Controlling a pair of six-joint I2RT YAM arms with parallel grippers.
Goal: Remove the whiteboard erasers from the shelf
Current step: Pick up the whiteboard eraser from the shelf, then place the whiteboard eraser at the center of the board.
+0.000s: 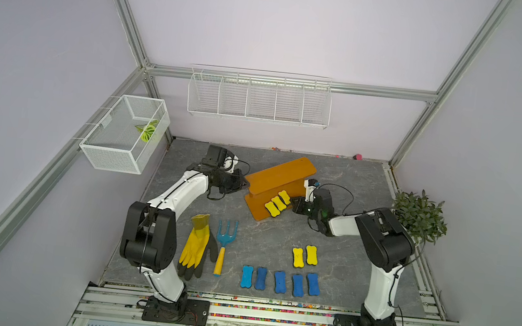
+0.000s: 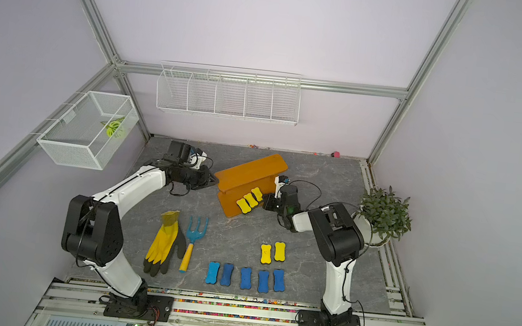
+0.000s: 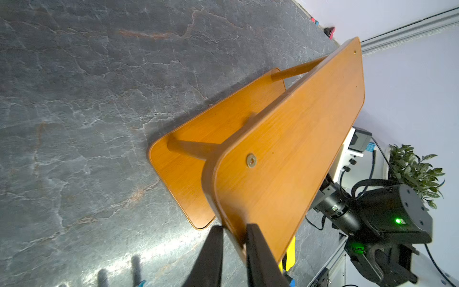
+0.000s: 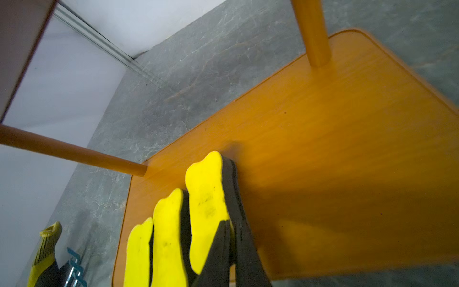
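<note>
- Centre of a top view: the orange shelf (image 1: 279,177) stands angled on the grey table (image 1: 350,187), with three yellow erasers (image 1: 278,202) side by side on its lower board.
- The left gripper (image 3: 234,244) pinches the upper board's edge, apparently steadying the shelf.
- The right gripper (image 1: 293,204) is clamped on the end eraser (image 4: 206,198).
- Lower middle: five blue erasers (image 1: 279,281) and a yellow pair (image 1: 305,256) lie on the table, already off the shelf.
- Step in hand: grasping the eighth eraser. The next move likely calls for a lift clear of its close neighbour.
</note>
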